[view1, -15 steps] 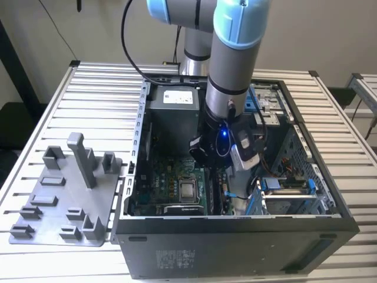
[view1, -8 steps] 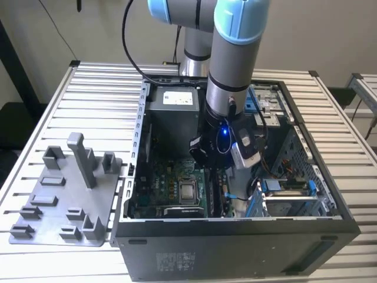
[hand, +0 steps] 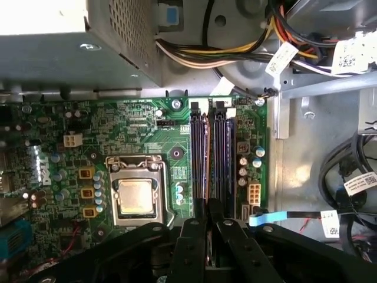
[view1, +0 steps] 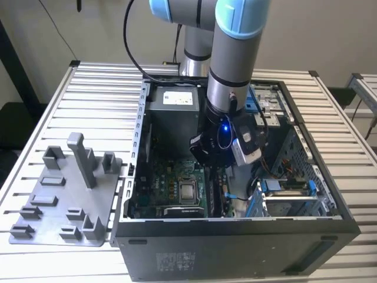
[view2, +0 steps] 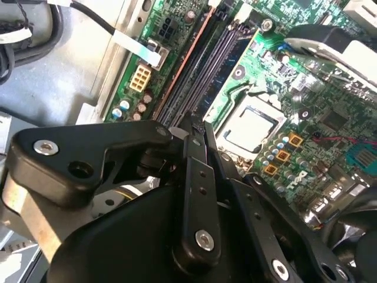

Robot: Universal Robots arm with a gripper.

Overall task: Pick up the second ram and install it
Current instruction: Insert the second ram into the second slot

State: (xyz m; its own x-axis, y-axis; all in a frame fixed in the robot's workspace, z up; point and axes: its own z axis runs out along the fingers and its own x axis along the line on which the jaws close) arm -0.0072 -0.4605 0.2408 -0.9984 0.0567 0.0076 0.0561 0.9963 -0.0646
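My gripper [hand: 209, 207] hangs low inside the open computer case [view1: 235, 247], over the long black memory slots [hand: 224, 159] of the green motherboard [hand: 135, 118]. Its fingers [view2: 197, 177] stand close together, shut on the second ram [hand: 206, 159], a thin dark stick seen edge-on with a brownish rim. In both wrist views the stick [view2: 181, 68] runs out from between the fingertips along one slot. Whether it is pressed fully home I cannot tell. The arm [view1: 232, 59] comes down into the case from above.
A silver processor socket [hand: 136, 197] lies right beside the slots. The power supply [view1: 177, 100] and bundled cables [hand: 235, 53] fill the far end of the case. A grey tray with upright posts [view1: 59, 200] lies on the slatted table at the exterior view's left.
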